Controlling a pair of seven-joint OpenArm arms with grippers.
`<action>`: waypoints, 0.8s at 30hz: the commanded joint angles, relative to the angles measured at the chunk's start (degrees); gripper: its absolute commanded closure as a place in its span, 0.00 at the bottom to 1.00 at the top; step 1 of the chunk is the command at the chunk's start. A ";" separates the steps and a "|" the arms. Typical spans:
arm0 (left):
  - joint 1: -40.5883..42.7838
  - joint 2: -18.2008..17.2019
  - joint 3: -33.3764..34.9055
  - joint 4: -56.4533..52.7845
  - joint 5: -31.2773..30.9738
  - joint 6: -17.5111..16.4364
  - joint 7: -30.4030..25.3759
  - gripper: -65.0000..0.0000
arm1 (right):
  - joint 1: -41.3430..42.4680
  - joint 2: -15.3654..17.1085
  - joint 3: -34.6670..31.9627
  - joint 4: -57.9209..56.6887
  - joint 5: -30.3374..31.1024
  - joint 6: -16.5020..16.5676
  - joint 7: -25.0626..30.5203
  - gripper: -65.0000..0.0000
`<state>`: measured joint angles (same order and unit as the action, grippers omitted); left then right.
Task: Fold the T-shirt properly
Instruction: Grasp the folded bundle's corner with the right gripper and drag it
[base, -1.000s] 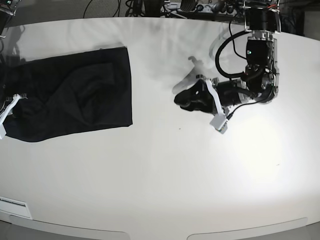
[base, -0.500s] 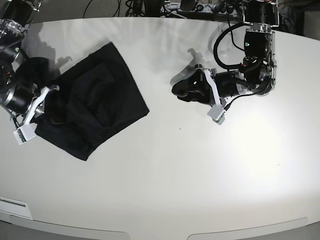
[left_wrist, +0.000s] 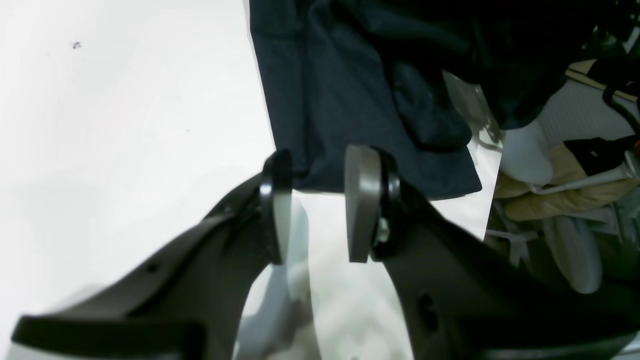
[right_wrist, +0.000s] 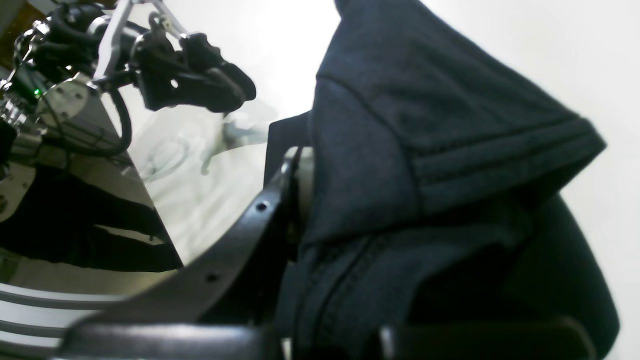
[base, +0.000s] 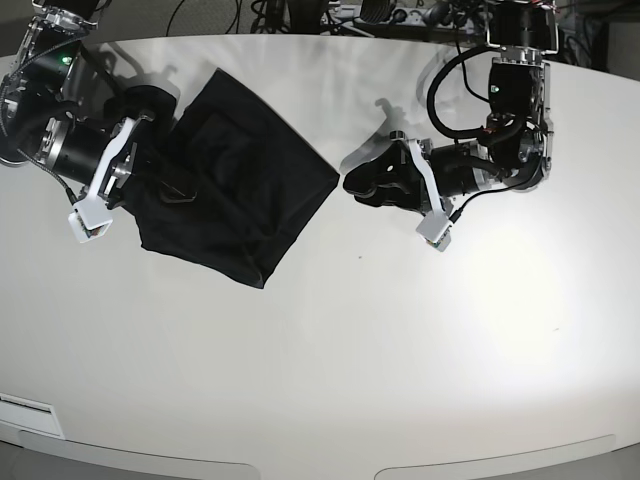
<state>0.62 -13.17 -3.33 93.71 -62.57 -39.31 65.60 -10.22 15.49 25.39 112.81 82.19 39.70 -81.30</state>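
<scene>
base view, right end effector (base: 160, 185) apparently gripping t-shirt (base: 235, 190), white table (base: 400, 340)

Left arm (base: 510, 110): black housings, silver joint ring, looped black cable, small green LED. Right arm (base: 45, 120): same black build, green LED. Both grippers: black curved fingers (left_wrist: 235, 240) with screw holes, grey pads (left_wrist: 361, 200), white side brackets (base: 100, 190).

A black T-shirt (base: 235, 185), folded into a rough rectangle and lying askew, rests on the white table (base: 330, 360). The right gripper (base: 150, 175) is at its upper left edge, jaws buried in the dark fabric. The left gripper (base: 352, 183) hovers just beside the shirt's right corner, its jaws apart and holding nothing.
</scene>
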 joint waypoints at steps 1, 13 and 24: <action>-0.96 -0.17 -0.11 1.01 -1.36 -0.69 -1.27 0.68 | -0.15 0.39 0.35 0.92 2.81 0.30 1.30 1.00; -1.33 -0.17 -0.13 1.01 -1.38 -0.69 -1.29 0.68 | -3.58 -3.80 -1.68 0.92 2.81 0.30 1.30 1.00; -4.48 -0.35 -0.13 1.03 -2.49 -0.69 -1.07 0.68 | 4.44 1.68 -28.15 1.03 1.11 0.30 1.30 0.29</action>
<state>-2.79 -13.30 -3.33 93.71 -63.24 -39.31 65.80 -6.35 16.91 -3.05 112.84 81.67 39.92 -81.28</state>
